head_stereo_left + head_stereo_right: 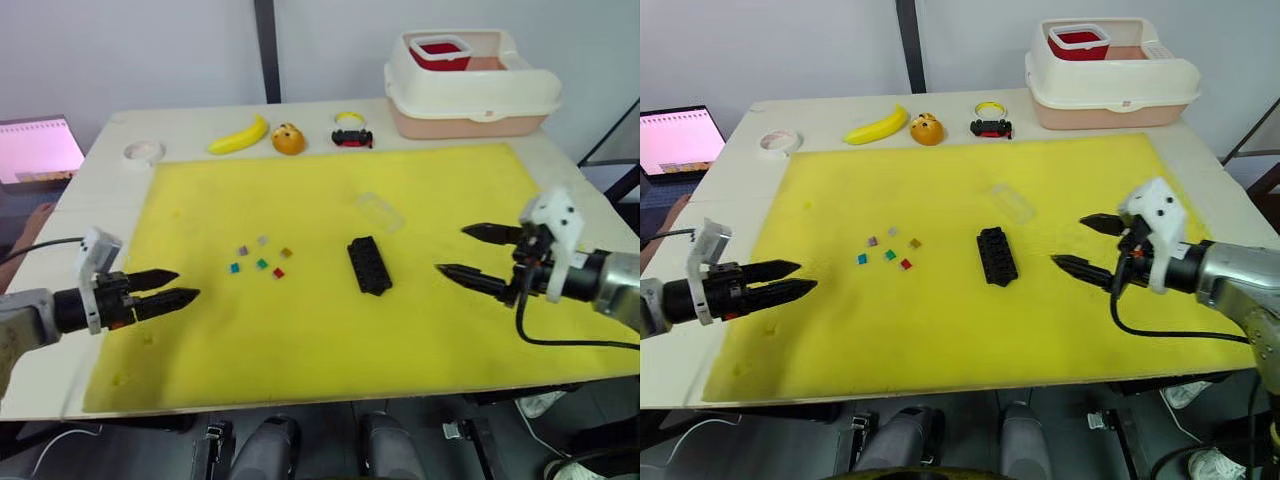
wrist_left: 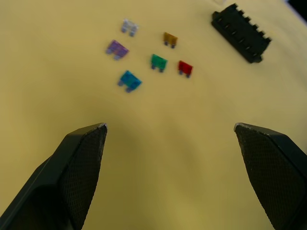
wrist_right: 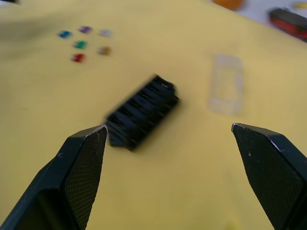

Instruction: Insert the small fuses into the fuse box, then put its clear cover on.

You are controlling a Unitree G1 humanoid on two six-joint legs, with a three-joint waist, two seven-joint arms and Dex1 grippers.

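Fuses (image 1: 260,258), six tiny, light, rigid plastic pieces, lay loose on the yellow mat (image 1: 300,340), left of the black fuse box (image 1: 369,265); best pinched across their flat bodies. Left hand (image 1: 178,285) gaped wide, right hand (image 1: 452,250) too, both empty.

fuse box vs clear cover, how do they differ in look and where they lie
The fuse box is black, opaque and blocky, with rows of slots on top; the clear cover is see-through, nearly colourless and smooth. The fuse box lies nearer the robot, the clear cover farther back. Both are rectangular, rest apart on the yellow mat, and are unheld.
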